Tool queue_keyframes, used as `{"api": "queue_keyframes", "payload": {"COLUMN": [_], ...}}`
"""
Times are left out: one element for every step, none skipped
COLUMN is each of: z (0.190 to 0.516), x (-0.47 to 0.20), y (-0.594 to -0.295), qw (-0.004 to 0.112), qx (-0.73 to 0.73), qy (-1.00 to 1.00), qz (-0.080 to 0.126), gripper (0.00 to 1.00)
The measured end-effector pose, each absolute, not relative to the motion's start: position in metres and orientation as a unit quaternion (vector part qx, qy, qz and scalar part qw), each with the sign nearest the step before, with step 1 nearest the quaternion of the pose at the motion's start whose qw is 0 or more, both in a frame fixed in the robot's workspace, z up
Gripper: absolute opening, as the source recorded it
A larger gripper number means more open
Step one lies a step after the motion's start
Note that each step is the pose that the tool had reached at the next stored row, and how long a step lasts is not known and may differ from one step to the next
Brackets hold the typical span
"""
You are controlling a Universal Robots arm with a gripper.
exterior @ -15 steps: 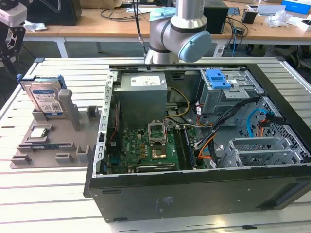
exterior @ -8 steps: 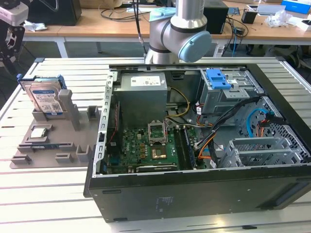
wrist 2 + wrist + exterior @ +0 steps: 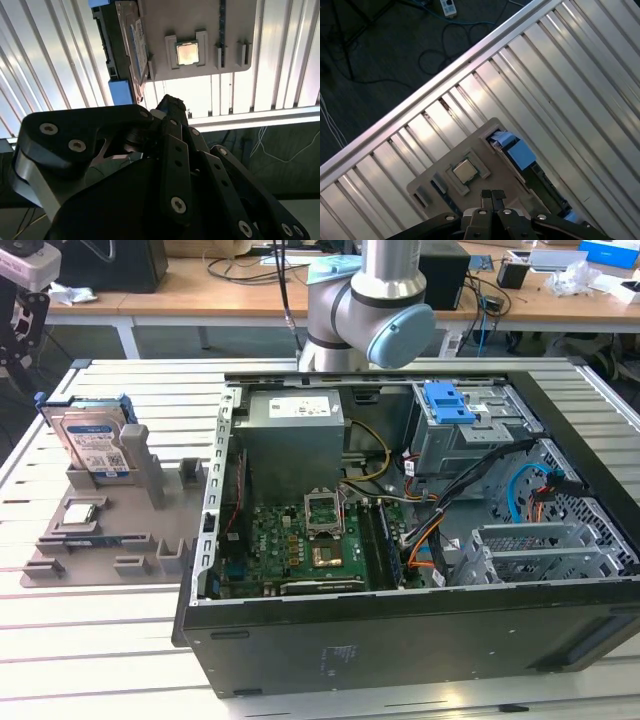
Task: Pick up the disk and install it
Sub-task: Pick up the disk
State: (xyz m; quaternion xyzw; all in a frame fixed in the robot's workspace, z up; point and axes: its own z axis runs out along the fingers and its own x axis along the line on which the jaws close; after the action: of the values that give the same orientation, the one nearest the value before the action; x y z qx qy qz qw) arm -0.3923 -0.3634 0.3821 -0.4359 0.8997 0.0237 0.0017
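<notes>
The disk (image 3: 93, 445) stands on edge in a slot of the grey holder plate (image 3: 110, 540) at the exterior view's left, its white-and-blue label facing out and a blue frame around it. In the first wrist view my gripper (image 3: 492, 193) hangs high above that plate, its two fingertips pressed together with nothing between them. The disk (image 3: 519, 152) lies a little to one side of the fingertips there. In the second wrist view the disk (image 3: 134, 47) shows edge-on beyond the black gripper fingers (image 3: 171, 106).
An open computer case (image 3: 400, 650) takes up the middle and the exterior view's right, with a blue bracket (image 3: 447, 403) on its grey drive cage. A processor chip (image 3: 466, 171) sits on the holder plate. The slatted table's edge (image 3: 420, 95) runs close by.
</notes>
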Motion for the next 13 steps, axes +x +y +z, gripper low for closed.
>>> {"api": "queue_keyframes", "payload": {"z": [0.3821, 0.3822, 0.3821, 0.3821, 0.3821, 0.3821, 0.3821, 0.3821, 0.3821, 0.3821, 0.3821, 0.3821, 0.3821], "x": [-0.3923, -0.3923, -0.3923, -0.3923, -0.3923, -0.3923, -0.3923, -0.3923, -0.3923, -0.3923, -0.3923, -0.3923, -0.3923], "y": [-0.3634, -0.3634, -0.3634, -0.3634, -0.3634, -0.3634, -0.3634, -0.3634, -0.3634, -0.3634, -0.3634, -0.3634, -0.3634], "qw": [0.002, 0.001, 0.001, 0.001, 0.001, 0.001, 0.001, 0.001, 0.001, 0.001, 0.001, 0.001, 0.001], "qx": [-0.439, -0.441, -0.447, -0.451, -0.455, -0.457, -0.46, -0.463, -0.465, -0.469, -0.471, -0.473, -0.475], "qy": [0.898, 0.897, 0.894, 0.892, 0.89, 0.889, 0.888, 0.886, 0.885, 0.883, 0.882, 0.881, 0.879], "qz": [0.024, 0.024, 0.024, 0.024, 0.024, 0.024, 0.024, 0.024, 0.024, 0.024, 0.024, 0.024, 0.024], "gripper": [0.11, 0.11, 0.11, 0.11, 0.11, 0.11, 0.11, 0.11, 0.11, 0.11, 0.11, 0.11, 0.11]}}
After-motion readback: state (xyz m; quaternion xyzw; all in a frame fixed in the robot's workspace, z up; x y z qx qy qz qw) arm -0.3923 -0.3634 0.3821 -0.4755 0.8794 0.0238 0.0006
